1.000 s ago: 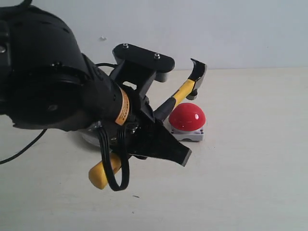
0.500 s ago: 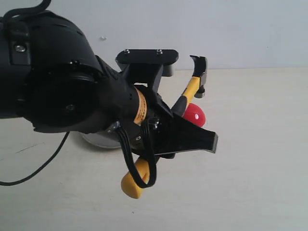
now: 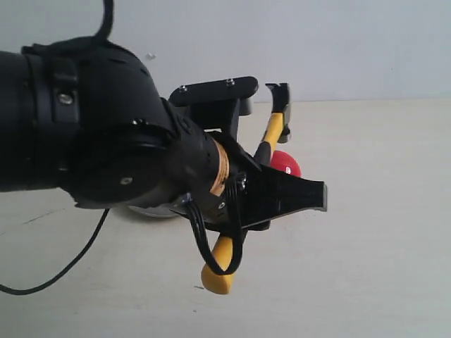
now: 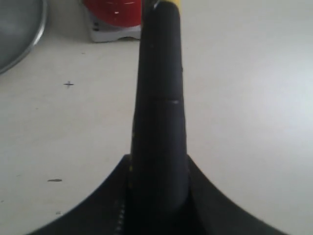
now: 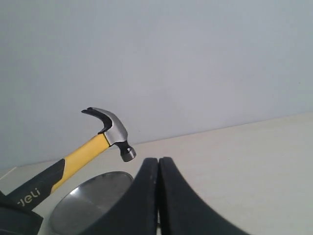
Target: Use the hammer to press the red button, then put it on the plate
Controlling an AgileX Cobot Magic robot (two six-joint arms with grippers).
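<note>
Since the earlier frames the left gripper [image 3: 304, 196] has been swung toward the right edge of the bench [image 3: 380, 246] and the hammer [image 3: 272, 130] tipped more upright, so that most of the red button [image 3: 285, 163] is hidden behind the jaws. The hammer is grasped by its black grip in that gripper and held aloft, head above the button, which is stood toward the bench's far edge with the metal plate [image 4: 19, 29] beside it, nearer the left edge. The right gripper [image 5: 158, 164] is clenched on nothing.
</note>
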